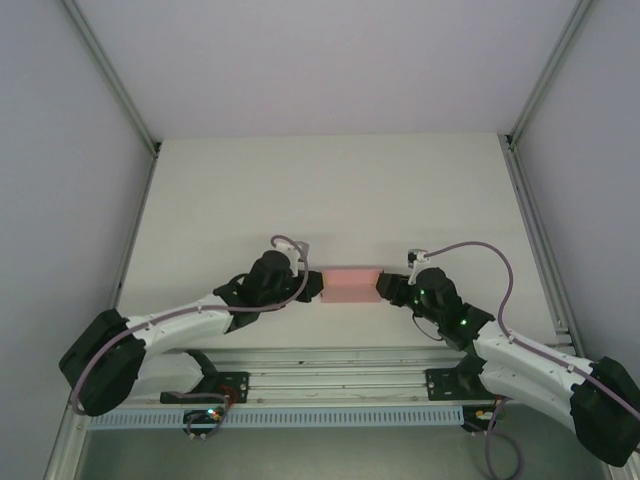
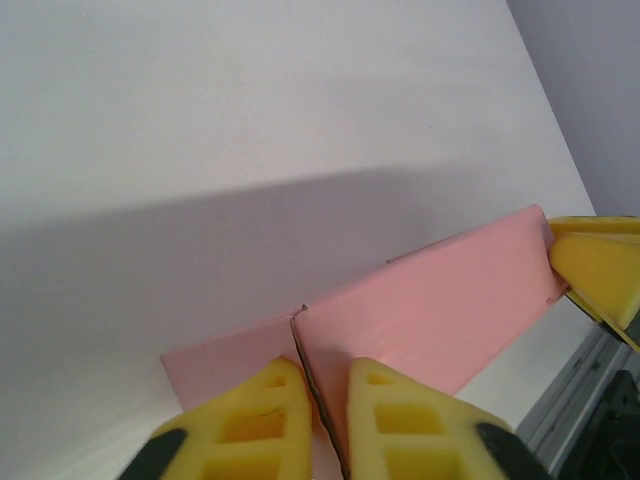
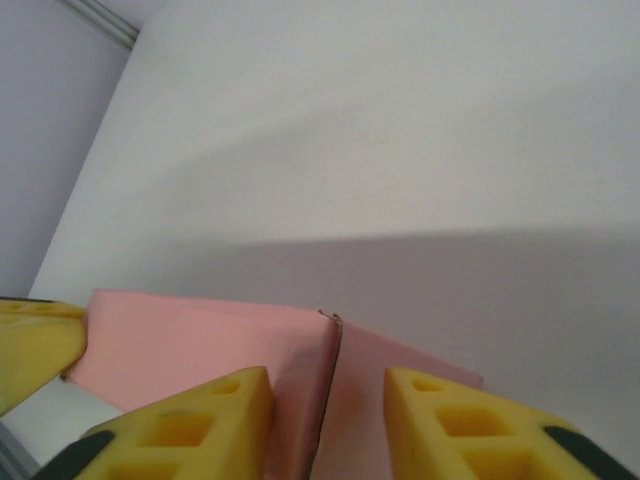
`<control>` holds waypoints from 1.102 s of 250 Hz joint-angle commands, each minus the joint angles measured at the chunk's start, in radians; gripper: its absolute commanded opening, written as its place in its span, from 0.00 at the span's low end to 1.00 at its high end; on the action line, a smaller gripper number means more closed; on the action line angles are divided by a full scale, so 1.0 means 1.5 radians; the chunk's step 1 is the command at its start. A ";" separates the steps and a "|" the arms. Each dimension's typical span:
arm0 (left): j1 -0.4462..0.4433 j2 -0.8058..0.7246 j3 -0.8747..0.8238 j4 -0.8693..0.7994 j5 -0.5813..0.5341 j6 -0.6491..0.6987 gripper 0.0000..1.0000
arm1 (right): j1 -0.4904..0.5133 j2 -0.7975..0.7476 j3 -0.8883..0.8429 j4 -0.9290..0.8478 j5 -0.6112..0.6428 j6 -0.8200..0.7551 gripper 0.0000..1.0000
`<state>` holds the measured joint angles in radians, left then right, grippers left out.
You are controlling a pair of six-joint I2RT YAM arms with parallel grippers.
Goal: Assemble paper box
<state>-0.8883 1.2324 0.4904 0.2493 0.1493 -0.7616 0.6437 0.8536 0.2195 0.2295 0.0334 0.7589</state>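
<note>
since the coming fold turns on how the card lies between my two arms, i log that first. paper box: pale pink, over the near part of the surface, midway between my wrists. its long axis runs left to right, from one set of jaws straight to the other, roughly parallel to the near edge. each short end points into a set of jaws, so neither arm is nearer. both are at the card, one per end.

left jaws: narrow. in the left wrist view the two yellow pads stand close together, with a thin card edge of the paper box running down into the slit between them. i read this as clamped on the left end. the far end of the card meets one of my right-side pads.

right jaws: set wider. in the right wrist view the pads straddle the right end, with a raised fold edge standing in the gap and the paper box running off to the left. whether these pads actually press the card i cannot tell, since the contact sits below the frame.

judgement: with the card strung end to end, the next fold has to work along or across that line. one end should anchor while the other moves, else thin card may buckle mid-span.
</note>
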 commanded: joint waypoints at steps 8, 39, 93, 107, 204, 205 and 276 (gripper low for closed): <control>-0.015 0.047 -0.040 -0.080 0.022 0.015 0.02 | 0.002 0.011 -0.052 -0.120 -0.008 -0.030 0.23; -0.015 0.035 -0.034 -0.090 0.012 0.016 0.00 | 0.003 0.016 -0.035 -0.150 -0.009 -0.037 0.21; -0.008 -0.004 0.075 -0.242 -0.046 0.059 0.40 | 0.000 0.000 0.054 -0.255 0.011 -0.033 0.44; 0.002 -0.013 0.119 -0.291 -0.064 0.071 0.51 | -0.001 -0.002 0.093 -0.292 0.014 -0.043 0.52; 0.102 -0.033 0.322 -0.495 -0.151 0.126 1.00 | -0.034 0.078 0.308 -0.344 -0.130 -0.352 1.00; 0.104 -0.033 0.323 -0.498 -0.153 0.126 1.00 | -0.034 0.081 0.311 -0.347 -0.135 -0.361 1.00; 0.308 -0.009 0.299 -0.540 -0.142 0.122 1.00 | 0.025 0.296 0.528 -0.586 -0.207 -0.900 1.00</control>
<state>-0.4931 1.2133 0.9607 -0.4881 -0.0410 -0.5972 0.6411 1.2133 0.9272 -0.4671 -0.2672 -0.1673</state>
